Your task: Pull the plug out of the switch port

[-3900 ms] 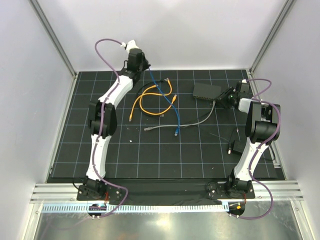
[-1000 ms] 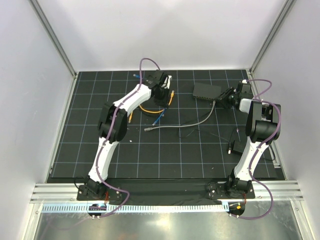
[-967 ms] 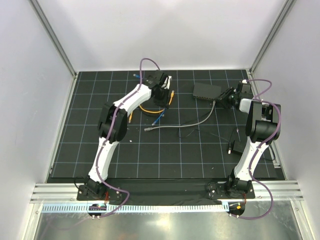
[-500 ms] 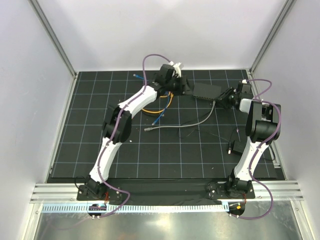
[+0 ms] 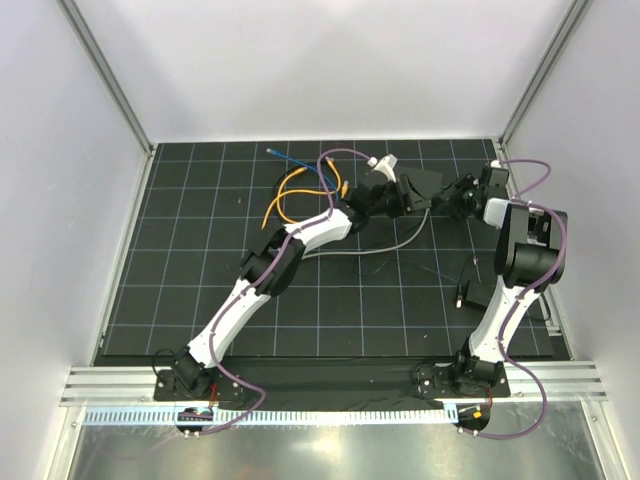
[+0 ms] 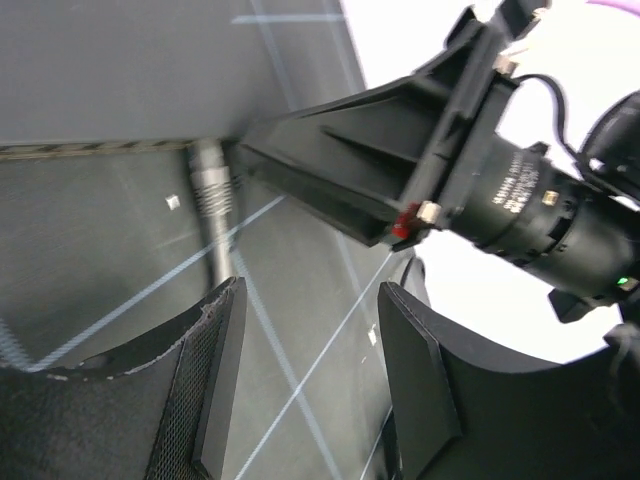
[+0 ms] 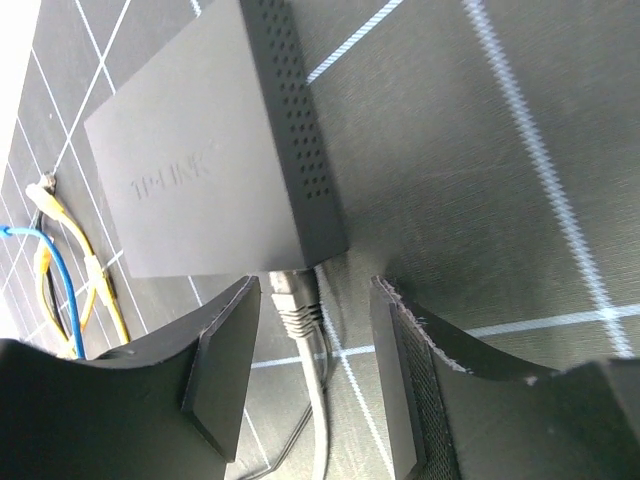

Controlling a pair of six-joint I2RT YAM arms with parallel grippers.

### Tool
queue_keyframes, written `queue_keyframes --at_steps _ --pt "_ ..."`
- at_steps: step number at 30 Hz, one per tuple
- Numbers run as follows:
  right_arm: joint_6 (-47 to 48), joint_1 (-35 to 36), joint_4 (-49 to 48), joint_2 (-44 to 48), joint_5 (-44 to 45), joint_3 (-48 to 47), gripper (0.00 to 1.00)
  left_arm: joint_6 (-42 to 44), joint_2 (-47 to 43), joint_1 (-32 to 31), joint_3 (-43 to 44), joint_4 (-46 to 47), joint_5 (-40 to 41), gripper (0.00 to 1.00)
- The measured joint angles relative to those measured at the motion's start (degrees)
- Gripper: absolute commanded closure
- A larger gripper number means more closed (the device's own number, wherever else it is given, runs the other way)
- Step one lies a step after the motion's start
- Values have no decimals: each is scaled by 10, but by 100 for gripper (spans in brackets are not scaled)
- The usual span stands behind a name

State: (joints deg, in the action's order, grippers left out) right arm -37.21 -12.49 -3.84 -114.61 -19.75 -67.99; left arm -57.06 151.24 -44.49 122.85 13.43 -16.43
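TP-LINK is being displayed in raised letters on the switch (image 7: 200, 170), lying just right of centre on the mat (image 5: 200, 300). Its seated grey plug (image 7: 293, 298) is being flanked by the right gripper's (image 7: 315, 370) parted fingers. The left gripper (image 6: 310, 370) is likewise being held apart.

Overall light: bright, even and diffuse, coming from above; the white walls (image 5: 330, 70) bounce it back.
Shadows: soft and faint beneath the arms on the black mat (image 5: 180, 290); a darker band hugs the side of the switch (image 7: 200, 180).
Glare: a dull sheen lies on the metal strip (image 5: 320, 450) at the near edge; the right of the left wrist view burns out to plain white.
Left wrist sharpness: the left fingers (image 6: 215, 390) are fairly crisp and the mat lines are soft.
Right wrist sharpness: the switch top and the plug (image 7: 292, 295) are crisp, with the raised lettering readable; the right fingers (image 7: 225, 370) are slightly soft.
Top view: sharp throughout, with straight grid lines.
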Motion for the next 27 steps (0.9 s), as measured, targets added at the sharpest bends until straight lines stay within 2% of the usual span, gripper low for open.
queue_keyframes --at_steps 9,16,23,27 --pt "-1 -12 7 -44 -11 -63 44 -21 21 -14 44 16 74 44" --pt "-7 -12 -6 -82 -30 -107 46 -27 49 -11 49 12 94 46" --pt "-16 -12 -20 -99 -39 -116 60 -32 65 -11 56 7 96 49" --pt "-33 -13 -66 -98 -50 -90 64 -43 73 -11 67 11 96 52"
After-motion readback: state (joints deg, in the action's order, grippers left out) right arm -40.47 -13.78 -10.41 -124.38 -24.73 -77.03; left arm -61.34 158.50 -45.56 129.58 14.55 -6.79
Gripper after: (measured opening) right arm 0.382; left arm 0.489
